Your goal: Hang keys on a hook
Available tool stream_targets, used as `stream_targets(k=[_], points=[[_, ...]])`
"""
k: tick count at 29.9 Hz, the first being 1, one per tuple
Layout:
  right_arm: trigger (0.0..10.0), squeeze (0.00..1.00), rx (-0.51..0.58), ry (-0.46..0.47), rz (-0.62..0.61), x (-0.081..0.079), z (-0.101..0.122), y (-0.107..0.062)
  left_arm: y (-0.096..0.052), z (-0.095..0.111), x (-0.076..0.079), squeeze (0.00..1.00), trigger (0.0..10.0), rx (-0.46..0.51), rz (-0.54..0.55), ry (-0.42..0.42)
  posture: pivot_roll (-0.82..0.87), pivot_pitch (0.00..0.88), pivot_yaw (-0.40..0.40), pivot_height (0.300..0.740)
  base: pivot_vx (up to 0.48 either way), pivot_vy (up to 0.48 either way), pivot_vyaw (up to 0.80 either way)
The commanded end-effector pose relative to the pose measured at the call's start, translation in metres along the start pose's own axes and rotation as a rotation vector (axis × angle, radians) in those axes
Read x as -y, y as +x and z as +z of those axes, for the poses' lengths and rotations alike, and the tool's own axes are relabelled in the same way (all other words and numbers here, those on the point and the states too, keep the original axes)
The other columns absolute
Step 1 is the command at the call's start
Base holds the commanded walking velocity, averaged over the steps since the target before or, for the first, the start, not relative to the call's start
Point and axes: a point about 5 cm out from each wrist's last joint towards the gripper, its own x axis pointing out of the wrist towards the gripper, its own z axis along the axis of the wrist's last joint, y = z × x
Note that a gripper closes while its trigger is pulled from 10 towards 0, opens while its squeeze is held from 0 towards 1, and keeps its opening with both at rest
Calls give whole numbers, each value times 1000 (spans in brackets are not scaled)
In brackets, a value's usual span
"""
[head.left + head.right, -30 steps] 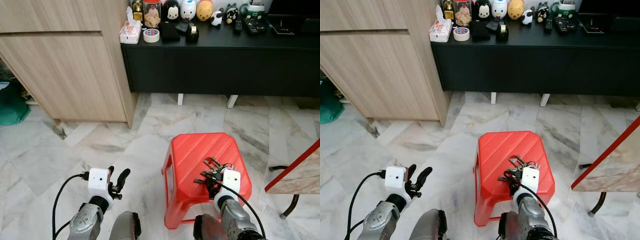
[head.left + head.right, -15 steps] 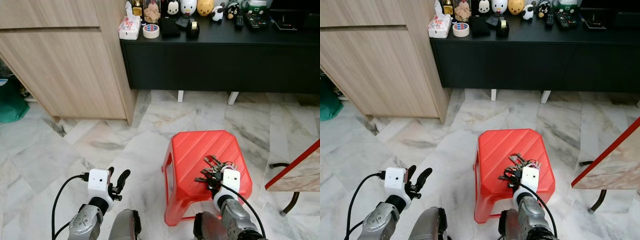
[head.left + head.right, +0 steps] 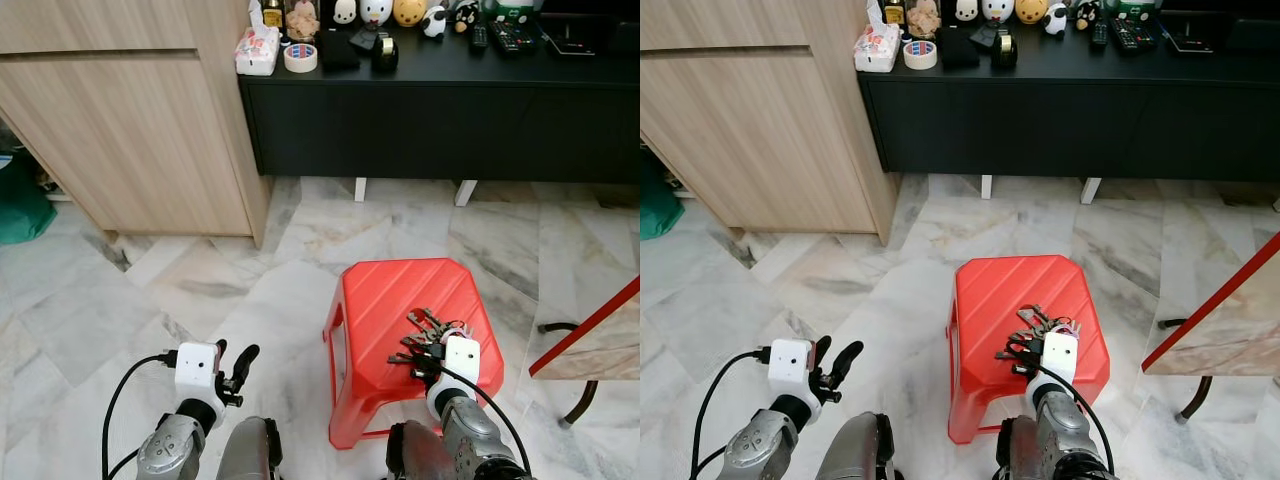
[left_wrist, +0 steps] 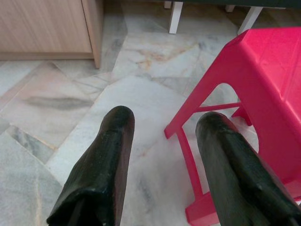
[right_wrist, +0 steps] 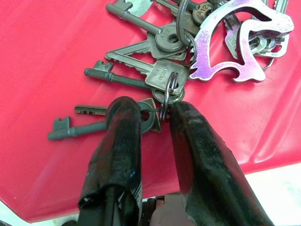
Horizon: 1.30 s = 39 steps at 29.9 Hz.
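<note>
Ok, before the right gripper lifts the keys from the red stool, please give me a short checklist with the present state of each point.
1. Keys lie on the red stool: ok.
2. Right gripper is at the bunch, fingers on either side of a key head and small ring: ok.
3. Fingers closed firmly on the keys: not ok, a gap shows.
4. Whole bunch will come up together: cannot tell.
5. Left gripper is open over the floor beside the stool, out of the way: ok.
6. Hook located: cannot tell.

The right claw (image 5: pixel 153 115) covers part of the keys (image 5: pixel 188 52), whose top is cut by the frame edge; trinkets on the black table (image 3: pixel 450 75) are too small to tell
</note>
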Motion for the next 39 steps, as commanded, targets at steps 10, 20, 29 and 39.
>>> stream_targets(k=[10, 20, 29, 39], points=[[0, 0, 59, -60, 54, -6, 6, 0, 2, -3, -5, 0, 10000, -18, 11, 9, 70, 144, -2, 626, 0, 0, 0], [10000, 0, 193, -85, 138, -7, 15, -6, 12, -8, -11, 0, 10000, -34, 42, 3, 38, 65, -19, 626, 0, 0, 0], [10000, 0, 223, -61, 121, -3, 16, -8, 16, -16, -16, 0, 10000, -57, 65, -7, 17, 26, -21, 626, 0, 0, 0], [10000, 1000, 134, -140, 132, -6, 25, 1, 17, -19, -18, 0, 10000, -56, 67, -4, 36, 39, -22, 626, 0, 0, 0]])
